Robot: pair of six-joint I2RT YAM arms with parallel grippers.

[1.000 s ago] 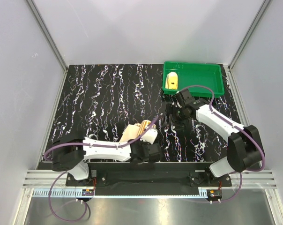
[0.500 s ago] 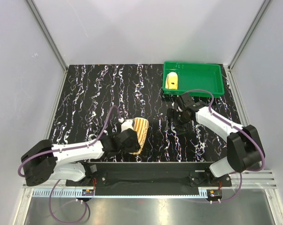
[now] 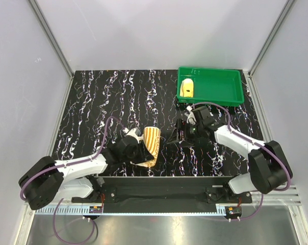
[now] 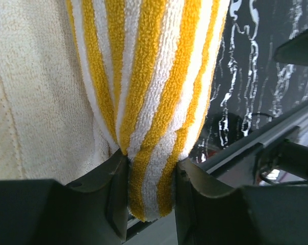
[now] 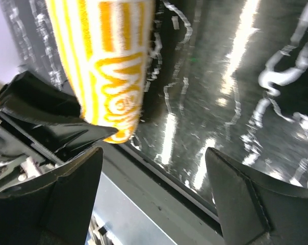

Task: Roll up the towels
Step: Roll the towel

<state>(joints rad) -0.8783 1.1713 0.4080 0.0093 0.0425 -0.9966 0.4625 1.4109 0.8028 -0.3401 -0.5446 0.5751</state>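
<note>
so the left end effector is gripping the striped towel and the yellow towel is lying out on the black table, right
One part is wrong. The left end effector does grip the striped towel, as the left wrist view shows. The yellow towel is not on the table, though: the top view shows it lying inside the green tray.

The top camera looks down from high behind the near edge over the whole bench (image 3: pixel 103 102). Both wrist cameras sit close and low, sharing the striped towel (image 4: pixel 154 92) with it.
</note>
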